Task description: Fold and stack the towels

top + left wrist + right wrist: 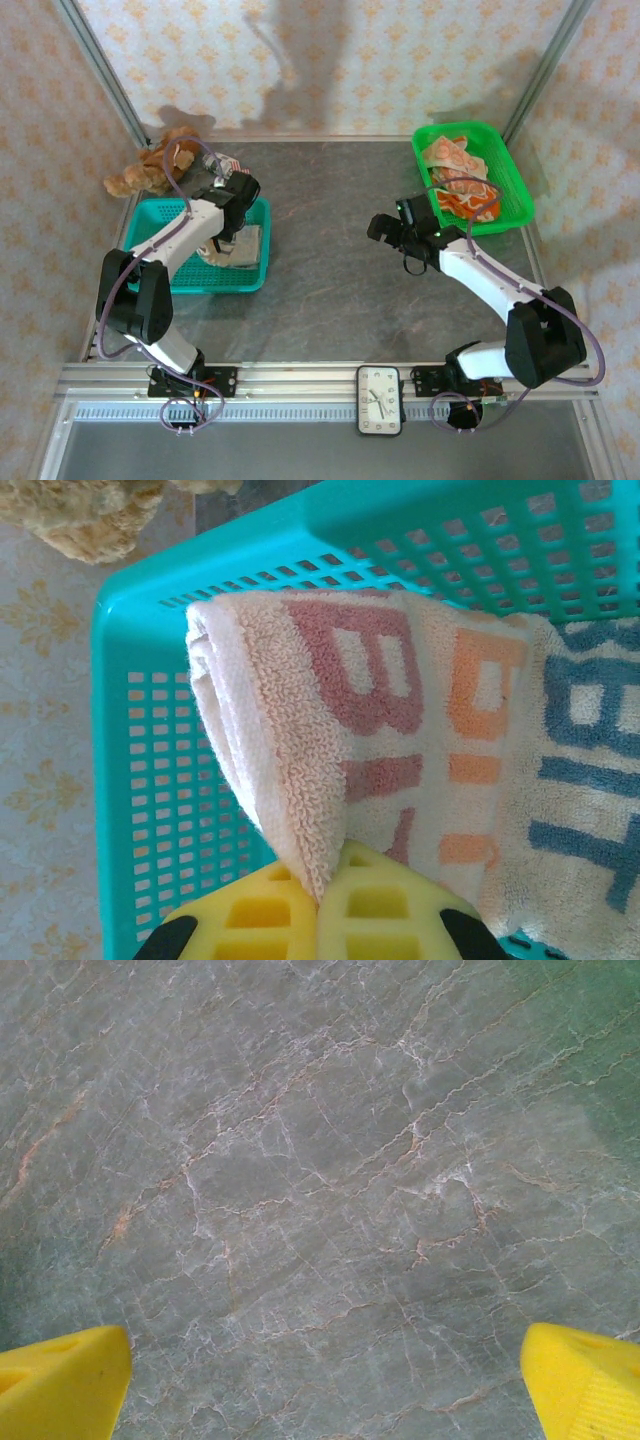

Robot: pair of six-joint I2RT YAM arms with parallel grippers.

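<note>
Left end effector (320,898) was clenched on the folded towel (400,730). Both yellow fingers met on the cloth's folded edge. The cloth was cream with pink, orange and blue lettering.

The folded towel sat inside the teal basket (140,780), close against a corner of its slotted wall. I could not tell whether it lay flat on the basket floor or hung partly from the grip, and no second folded towel could be made out beneath it.

Right end effector (385,228) was released. Its fingers (60,1385) stood wide apart with nothing between them, over bare bench (330,290) between the two baskets.

The green basket (520,195), at the far right of the bench, held a crumpled heap of towels (458,175) in cream and orange. None looked folded. There seemed to be at least two, but no exact count was possible.

The teddy bear (150,170) lay just outside the teal basket's far corner and was not part of the job.

Judgement on progress: early. One towel was folded and at its stacking place but not yet let go. The heap in the green basket was all left to fold and stack. The likely next steps were for the left side to release and the right side to fetch from the green basket
</note>
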